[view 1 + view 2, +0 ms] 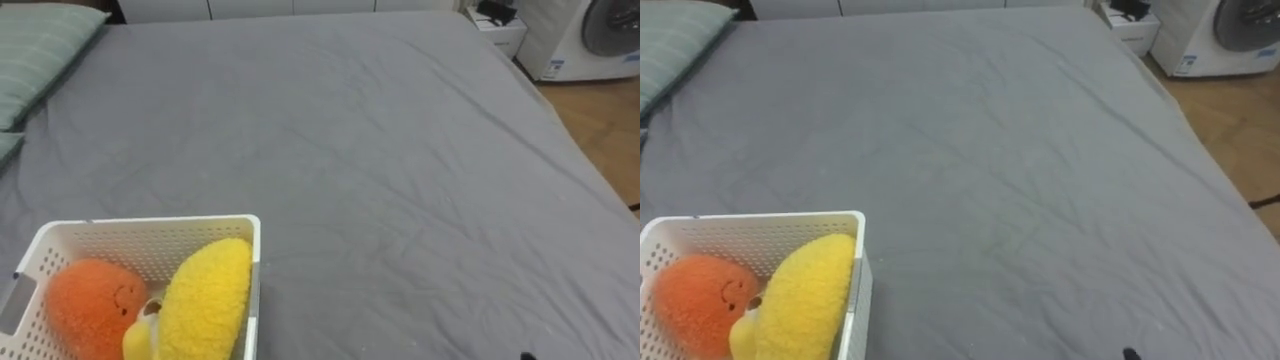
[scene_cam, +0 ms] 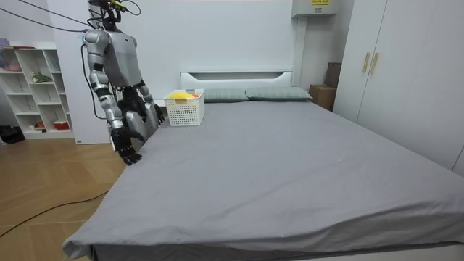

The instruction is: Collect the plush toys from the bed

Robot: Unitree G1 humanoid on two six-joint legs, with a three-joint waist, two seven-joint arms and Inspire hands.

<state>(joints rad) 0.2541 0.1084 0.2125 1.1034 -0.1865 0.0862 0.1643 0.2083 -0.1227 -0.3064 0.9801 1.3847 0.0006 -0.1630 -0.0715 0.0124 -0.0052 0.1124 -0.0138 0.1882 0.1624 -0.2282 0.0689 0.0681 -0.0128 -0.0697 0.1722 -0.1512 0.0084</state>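
Yellow toy (image 1: 205, 295) and orange toy (image 1: 92, 300) are kept in the white basket (image 1: 150, 228) on the grey bed (image 1: 380, 150). The right hand (image 2: 130, 152) is hung down with fingers loose. The fingers of the left hand (image 2: 153, 115) are open.

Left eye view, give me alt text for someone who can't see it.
A white perforated plastic basket at lower left on a grey-sheeted bed holds a round orange plush toy and a yellow plush toy; a striped green pillow lies upper left.

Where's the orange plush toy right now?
The orange plush toy lies inside the white basket at the left eye view's lower left, left of the yellow plush toy, on the grey bed.
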